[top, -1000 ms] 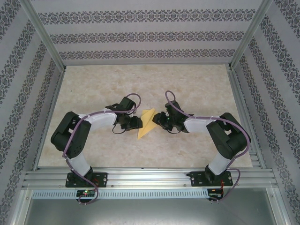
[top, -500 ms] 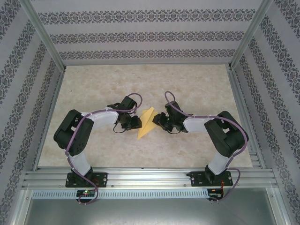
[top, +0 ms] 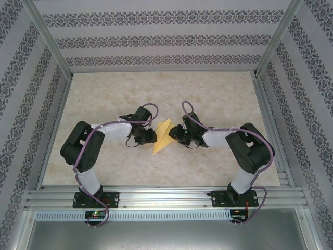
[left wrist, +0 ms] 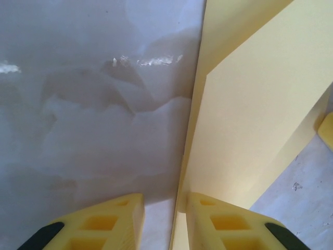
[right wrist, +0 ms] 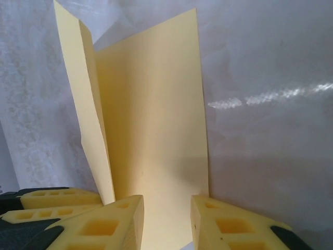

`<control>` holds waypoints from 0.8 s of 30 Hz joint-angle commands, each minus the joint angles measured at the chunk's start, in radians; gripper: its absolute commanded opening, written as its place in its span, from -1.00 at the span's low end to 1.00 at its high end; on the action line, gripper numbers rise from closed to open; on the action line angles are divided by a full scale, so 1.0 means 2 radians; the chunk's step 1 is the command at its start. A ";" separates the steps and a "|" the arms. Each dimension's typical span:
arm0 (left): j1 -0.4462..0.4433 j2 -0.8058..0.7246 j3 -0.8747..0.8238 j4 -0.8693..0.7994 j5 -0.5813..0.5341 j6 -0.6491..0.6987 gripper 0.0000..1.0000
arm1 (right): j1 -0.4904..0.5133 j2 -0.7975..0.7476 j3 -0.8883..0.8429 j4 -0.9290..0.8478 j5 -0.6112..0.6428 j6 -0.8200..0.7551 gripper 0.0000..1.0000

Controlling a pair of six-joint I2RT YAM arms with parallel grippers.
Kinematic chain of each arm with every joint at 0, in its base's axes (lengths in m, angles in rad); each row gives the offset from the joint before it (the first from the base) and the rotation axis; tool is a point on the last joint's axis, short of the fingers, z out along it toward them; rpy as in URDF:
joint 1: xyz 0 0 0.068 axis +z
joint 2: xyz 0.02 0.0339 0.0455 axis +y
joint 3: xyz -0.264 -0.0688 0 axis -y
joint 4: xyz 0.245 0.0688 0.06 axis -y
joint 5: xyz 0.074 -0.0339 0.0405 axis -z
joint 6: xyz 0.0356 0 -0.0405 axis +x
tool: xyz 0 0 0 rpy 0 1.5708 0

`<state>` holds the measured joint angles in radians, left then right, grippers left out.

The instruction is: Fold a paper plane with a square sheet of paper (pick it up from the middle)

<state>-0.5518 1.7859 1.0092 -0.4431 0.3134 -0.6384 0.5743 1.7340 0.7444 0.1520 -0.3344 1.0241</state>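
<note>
The square sheet of paper (top: 163, 136) lies mid-table, folded into a narrow yellow pointed shape with one flap raised. My left gripper (top: 152, 136) is low at its left edge. In the left wrist view the paper (left wrist: 250, 120) rises on the right, and its folded edge runs down between the parted fingers of the left gripper (left wrist: 165, 221), close to the right finger (left wrist: 223, 221). My right gripper (top: 174, 136) sits at the paper's right side. In the right wrist view its jaws (right wrist: 167, 221) stand apart over the paper (right wrist: 151, 114), whose left flap stands up.
The tabletop (top: 218, 94) is pale marbled stone, bounded by aluminium posts (top: 49, 41) and patterned walls. A metal rail (top: 166, 198) carries both arm bases along the near edge. The left gripper's fingers (right wrist: 52, 200) show at the lower left of the right wrist view.
Both arms shifted slightly, the left gripper easing a little leftwards. The paper has stayed in place.
</note>
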 commanded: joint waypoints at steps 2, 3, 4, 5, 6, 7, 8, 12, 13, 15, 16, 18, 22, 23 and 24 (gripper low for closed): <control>-0.006 0.021 0.008 0.014 0.021 0.015 -0.42 | 0.004 0.010 0.007 0.019 -0.005 0.004 -0.38; -0.006 0.021 0.008 0.013 0.020 0.016 -0.42 | 0.004 0.008 0.007 0.017 -0.005 0.003 -0.37; -0.006 0.021 0.008 0.011 0.019 0.015 -0.43 | 0.004 0.005 0.007 0.014 -0.002 0.002 -0.37; -0.007 0.020 0.007 0.010 0.018 0.015 -0.42 | 0.004 0.000 0.008 0.007 0.004 0.000 -0.36; -0.006 0.021 0.008 0.008 0.016 0.015 -0.42 | 0.005 -0.006 0.008 -0.004 0.011 -0.005 -0.34; -0.007 0.021 0.008 0.007 0.015 0.015 -0.42 | 0.004 -0.012 0.011 -0.015 0.019 -0.010 -0.33; -0.007 0.022 0.008 0.005 0.015 0.016 -0.43 | 0.004 -0.016 0.013 -0.029 0.026 -0.016 -0.31; -0.006 0.025 0.009 0.005 0.016 0.015 -0.43 | 0.006 -0.015 0.027 -0.065 0.038 -0.034 -0.28; -0.006 0.026 0.008 0.006 0.016 0.015 -0.43 | 0.007 -0.013 0.027 -0.065 0.037 -0.034 -0.28; -0.006 0.026 0.007 0.008 0.017 0.014 -0.43 | 0.011 -0.005 0.028 -0.060 0.033 -0.031 -0.28; -0.006 0.027 0.007 0.008 0.018 0.013 -0.43 | 0.013 0.000 0.030 -0.059 0.030 -0.030 -0.28; -0.007 0.027 0.008 0.008 0.019 0.013 -0.43 | 0.019 0.012 0.037 -0.061 0.027 -0.030 -0.28; -0.007 0.028 0.010 0.005 0.020 0.015 -0.43 | 0.025 0.025 0.045 -0.069 0.035 -0.028 -0.30; -0.007 0.028 0.010 0.005 0.020 0.015 -0.43 | 0.026 0.026 0.045 -0.068 0.035 -0.028 -0.30; -0.006 0.028 0.010 0.005 0.020 0.015 -0.44 | 0.026 0.027 0.046 -0.070 0.035 -0.028 -0.30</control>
<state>-0.5518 1.7920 1.0203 -0.4606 0.3157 -0.6319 0.6025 1.7485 0.8127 0.0128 -0.2775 0.9848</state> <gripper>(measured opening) 0.285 0.352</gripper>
